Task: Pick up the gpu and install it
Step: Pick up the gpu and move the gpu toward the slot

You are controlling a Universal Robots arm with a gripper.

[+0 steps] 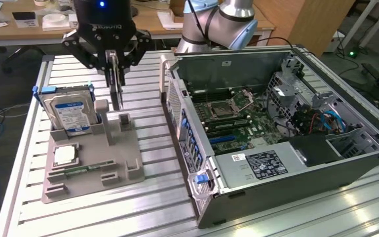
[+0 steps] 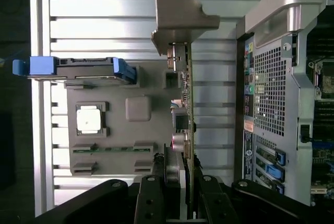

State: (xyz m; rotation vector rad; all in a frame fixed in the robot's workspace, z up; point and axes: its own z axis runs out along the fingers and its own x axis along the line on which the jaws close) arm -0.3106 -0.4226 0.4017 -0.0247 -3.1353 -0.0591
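The big open computer case (image 1: 321, 170) sits on the exterior view's right. The gray holder (image 1: 91, 168) with the hard drive (image 1: 67, 111) sits on its left. The gripper (image 1: 115, 64) is squeezed tight on the gpu (image 1: 116, 91), which stands on edge over the holder, near the hard drive. The card looks light, thin, stiff and easy to break, so holding its bare edge seems safest. The wrist view shows its silver bracket (image 2: 180, 18); the exterior view shows inside the case.

You see a boxy silver hard drive (image 1: 71, 111) upright in a grey plastic holder tray (image 1: 94, 153) on your slatted aluminium desk (image 1: 110, 215), beside an open dark computer case (image 1: 295, 192).
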